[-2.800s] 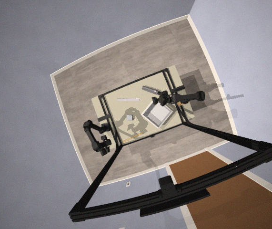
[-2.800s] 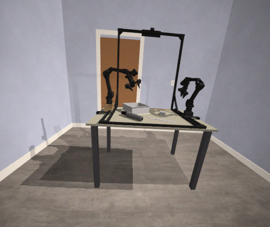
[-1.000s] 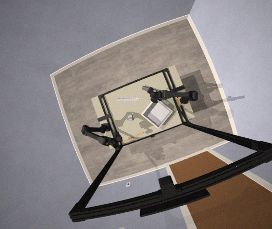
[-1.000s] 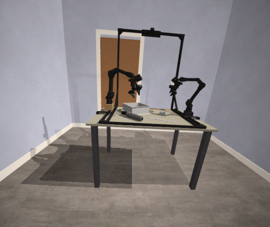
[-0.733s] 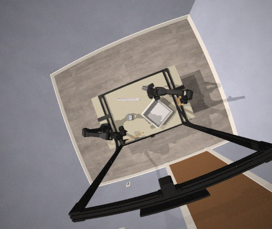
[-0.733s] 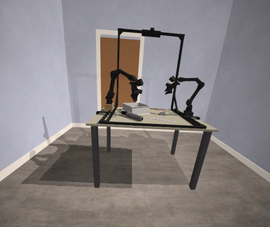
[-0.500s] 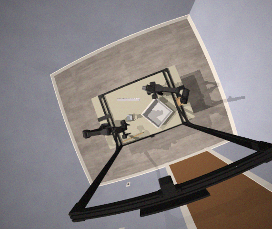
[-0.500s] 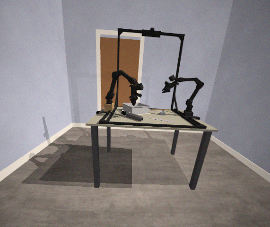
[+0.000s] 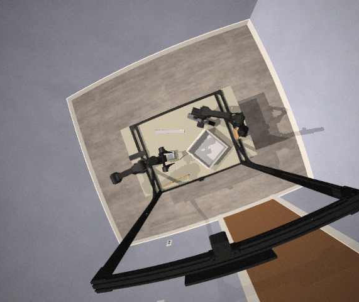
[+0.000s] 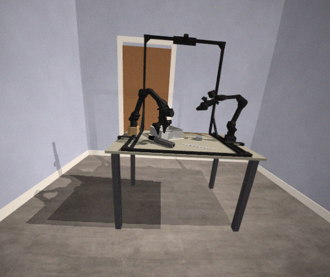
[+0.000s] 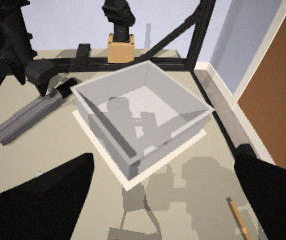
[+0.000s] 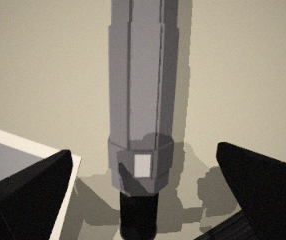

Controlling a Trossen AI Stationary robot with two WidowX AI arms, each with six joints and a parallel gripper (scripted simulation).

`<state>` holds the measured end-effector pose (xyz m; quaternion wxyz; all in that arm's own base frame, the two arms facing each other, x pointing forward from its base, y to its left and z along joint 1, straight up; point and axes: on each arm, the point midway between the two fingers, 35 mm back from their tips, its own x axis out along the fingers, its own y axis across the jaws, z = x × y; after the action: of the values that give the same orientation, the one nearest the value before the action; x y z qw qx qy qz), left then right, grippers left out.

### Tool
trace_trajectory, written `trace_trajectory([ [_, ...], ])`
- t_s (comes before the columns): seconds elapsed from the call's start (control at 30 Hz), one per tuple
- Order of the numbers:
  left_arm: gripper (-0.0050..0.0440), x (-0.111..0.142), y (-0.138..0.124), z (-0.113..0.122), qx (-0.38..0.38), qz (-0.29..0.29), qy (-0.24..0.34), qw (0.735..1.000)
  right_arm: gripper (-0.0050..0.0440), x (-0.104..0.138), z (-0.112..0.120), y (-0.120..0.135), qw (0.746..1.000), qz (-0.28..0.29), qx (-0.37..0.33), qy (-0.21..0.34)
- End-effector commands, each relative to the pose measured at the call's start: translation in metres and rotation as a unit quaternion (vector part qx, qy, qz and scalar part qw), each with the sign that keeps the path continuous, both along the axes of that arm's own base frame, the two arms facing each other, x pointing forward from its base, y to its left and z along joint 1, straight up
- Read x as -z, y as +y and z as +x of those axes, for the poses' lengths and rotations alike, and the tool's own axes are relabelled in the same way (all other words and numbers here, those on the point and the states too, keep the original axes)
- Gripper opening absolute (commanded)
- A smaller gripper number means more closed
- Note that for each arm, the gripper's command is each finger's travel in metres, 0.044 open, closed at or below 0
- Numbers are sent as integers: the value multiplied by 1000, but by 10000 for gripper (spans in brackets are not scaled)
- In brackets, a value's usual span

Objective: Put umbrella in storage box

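Top view: the right gripper [image 9: 202,119] [image 10: 160,132] [image 11: 33,90] [image 12: 145,154] is above the folded umbrella [image 9: 190,116] [image 10: 164,141] [image 11: 25,117] [image 12: 144,85], partly hiding it. The umbrella lies outside the storage box [image 9: 197,159] [image 10: 174,133] [image 11: 168,140] [image 12: 33,143], near one corner. The left gripper [image 9: 174,157] [image 10: 200,104] [image 11: 165,161] is on the box's other side, above a small gray block [image 9: 171,154] [image 10: 198,138].

Exterior view: the umbrella rests on the table [image 10: 230,149] in front of the box. The right gripper points down just above it; the left gripper hangs in the air, well apart from it.

Left wrist view: the left gripper's fingers are spread wide with nothing between them. Beyond them stands the box, with the umbrella beside it, dark handle toward the box.

Right wrist view: the umbrella runs lengthwise between the widely parted fingertips, handle at the bottom, with visible gaps on both sides. The right gripper is released, grasping nothing.
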<state>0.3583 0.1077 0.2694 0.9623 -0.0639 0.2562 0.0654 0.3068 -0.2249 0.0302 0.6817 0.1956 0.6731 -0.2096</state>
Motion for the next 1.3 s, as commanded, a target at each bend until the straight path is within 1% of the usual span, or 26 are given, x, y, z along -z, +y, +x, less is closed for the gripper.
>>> trace_trajectory([
  [0.0,400,-1,8,1,0,12,-4,1000,400,5,0,-2,1000,9,20,2],
  [0.2,400,-2,10,1,-2,15,-6,1000,400,6,0,-2,1000,11,26,3],
  [0.33,400,-2,10,1,-2,15,-6,1000,400,19,2,-3,1000,11,26,3],
  [0.6,400,-2,10,1,-2,15,-6,1000,400,20,2,-4,1000,11,26,3],
  [1.27,400,-2,10,1,-2,15,-6,1000,400,49,3,-5,1000,11,27,3],
])
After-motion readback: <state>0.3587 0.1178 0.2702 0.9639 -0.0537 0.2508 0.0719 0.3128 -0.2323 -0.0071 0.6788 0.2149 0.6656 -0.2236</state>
